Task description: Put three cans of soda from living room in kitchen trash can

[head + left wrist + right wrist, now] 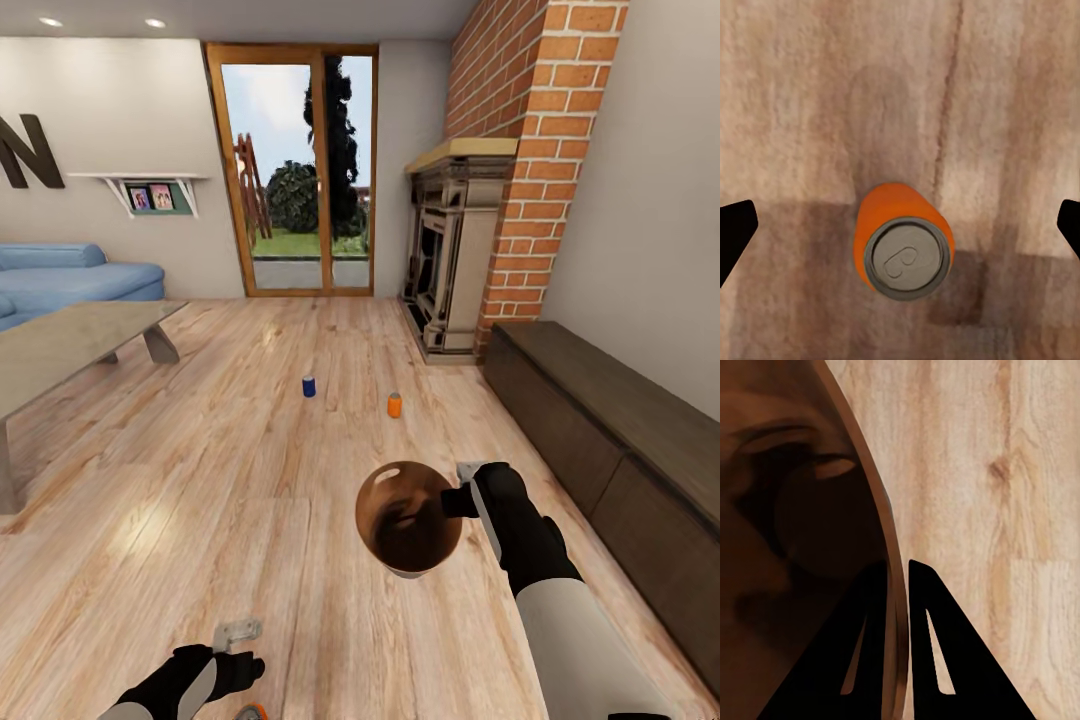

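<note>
Three soda cans lie within your reach of sight, all upright on the wood plank floor (230,470). Nearest you, the first orange can (904,247) stands directly under your left gripper (900,225), whose fingers are spread wide to either side and touch nothing; in the head view only a sliver of that can shows at the bottom edge beside the left gripper (238,665). A little further out on your right, your right gripper (896,577) is clamped on the rim of the tash can (408,518), one finger inside the glossy brown wall and one outside, so the bin hangs above the floor with its mouth tipped toward you. Beyond it, the second orange can (395,404) stands near the fireplace (450,250), with the dark blue can (309,386) to its left, apart from it. Off to your left are the coffee table (70,345) and the blue sofa (70,275); the glass doors (295,170) close the far wall.
</note>
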Controlling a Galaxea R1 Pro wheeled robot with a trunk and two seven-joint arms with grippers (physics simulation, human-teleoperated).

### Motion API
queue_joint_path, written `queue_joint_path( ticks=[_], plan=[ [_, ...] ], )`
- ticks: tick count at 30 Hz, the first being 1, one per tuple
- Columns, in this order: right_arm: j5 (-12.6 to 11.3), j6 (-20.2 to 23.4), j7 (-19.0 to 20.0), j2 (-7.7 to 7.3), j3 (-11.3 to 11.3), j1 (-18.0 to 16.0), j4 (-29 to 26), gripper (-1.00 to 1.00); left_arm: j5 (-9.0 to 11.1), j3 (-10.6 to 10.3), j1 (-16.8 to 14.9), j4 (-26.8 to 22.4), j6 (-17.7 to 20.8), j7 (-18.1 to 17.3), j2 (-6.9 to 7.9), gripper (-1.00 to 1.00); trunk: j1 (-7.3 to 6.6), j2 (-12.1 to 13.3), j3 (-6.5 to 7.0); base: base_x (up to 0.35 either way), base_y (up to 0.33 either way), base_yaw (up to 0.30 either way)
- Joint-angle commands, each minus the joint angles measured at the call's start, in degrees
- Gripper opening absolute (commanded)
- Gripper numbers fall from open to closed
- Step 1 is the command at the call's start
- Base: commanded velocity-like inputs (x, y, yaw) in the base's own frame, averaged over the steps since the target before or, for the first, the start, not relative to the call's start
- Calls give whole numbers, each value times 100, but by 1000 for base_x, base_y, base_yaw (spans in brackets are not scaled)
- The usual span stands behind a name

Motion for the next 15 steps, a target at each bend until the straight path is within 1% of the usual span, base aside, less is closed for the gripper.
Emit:
queue_joint_path(
  ticks=[1,9,15],
  plan=[
    [-102,3,26,1,-1,-3,-3,-100,0,0,0,-2,-4,0,0,100,22,-42,-17,0,0,0],
    [-102,3,27,-3,-2,-3,-3,-100,0,-4,0,1,-10,1,-1,100,197,-363,-161,0,0,0],
    [-102,3,27,1,-2,-3,-3,-100,-6,-8,19,1,-11,1,-1,100,213,-371,-294,0,0,0]
  ],
)
